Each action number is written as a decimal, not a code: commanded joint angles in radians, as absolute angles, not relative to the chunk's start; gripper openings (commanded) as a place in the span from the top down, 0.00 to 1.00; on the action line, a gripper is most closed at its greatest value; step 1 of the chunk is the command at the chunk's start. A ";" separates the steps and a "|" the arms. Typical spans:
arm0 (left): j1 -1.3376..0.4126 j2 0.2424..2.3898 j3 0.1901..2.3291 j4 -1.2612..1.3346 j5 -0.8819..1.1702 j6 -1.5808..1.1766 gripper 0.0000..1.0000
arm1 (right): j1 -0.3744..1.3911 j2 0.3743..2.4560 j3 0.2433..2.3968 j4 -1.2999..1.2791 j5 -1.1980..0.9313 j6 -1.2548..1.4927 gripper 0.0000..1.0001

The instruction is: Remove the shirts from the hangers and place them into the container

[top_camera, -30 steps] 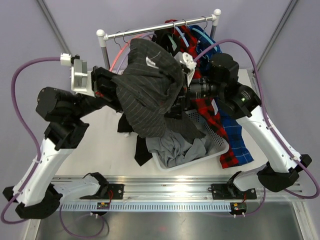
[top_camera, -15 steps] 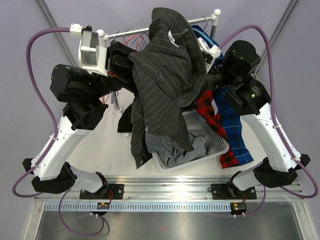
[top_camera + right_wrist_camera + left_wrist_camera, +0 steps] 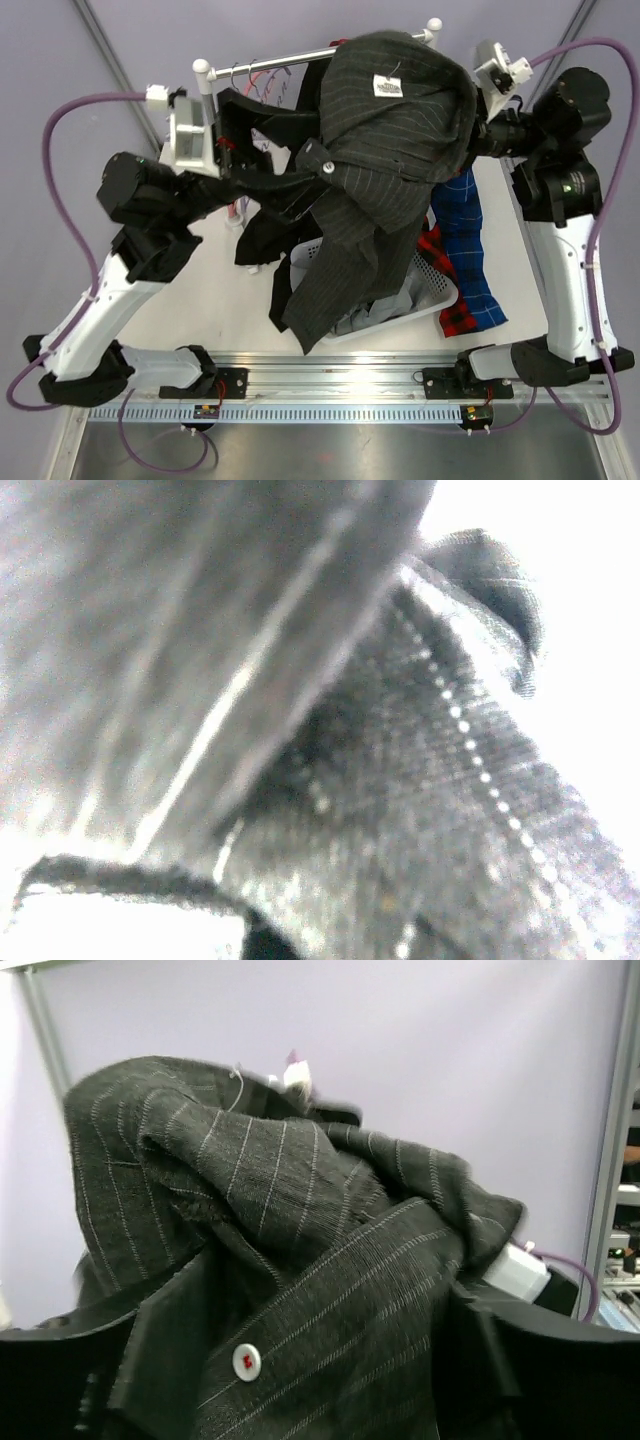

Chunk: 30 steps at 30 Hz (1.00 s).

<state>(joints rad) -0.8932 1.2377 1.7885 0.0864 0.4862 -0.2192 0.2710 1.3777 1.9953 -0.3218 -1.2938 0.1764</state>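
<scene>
One shirt in hand: the charcoal shirt [image 3: 390,150], pinstriped, is hanging in the air between the two arms, above and partly behind the container [image 3: 440,285]. No hanger is showing in it, so the step appears to be carry-and-drop, not unhooking.

Right gripper [image 3: 478,132] is sitting buried under cloth at the shirt's right edge. Its fingers are pressing together, seemingly pinching a fold; the right wrist view is all blurred cloth. Left gripper [image 3: 295,180] is sitting under the button placket with fingers spread, the cloth merely lying between them.

Long axis is running diagonally: collar label up at the far end near the rail [image 3: 270,64], tail pointing down toward the container's near-left corner.

Next move, as judged: right arm lowering over the container and releasing, left arm slipping out from under so the placket is not snagging.
</scene>
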 commanded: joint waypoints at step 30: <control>-0.897 0.292 1.063 -0.342 -0.084 -0.024 0.01 | -0.296 1.667 2.457 0.368 -1.387 0.962 1.00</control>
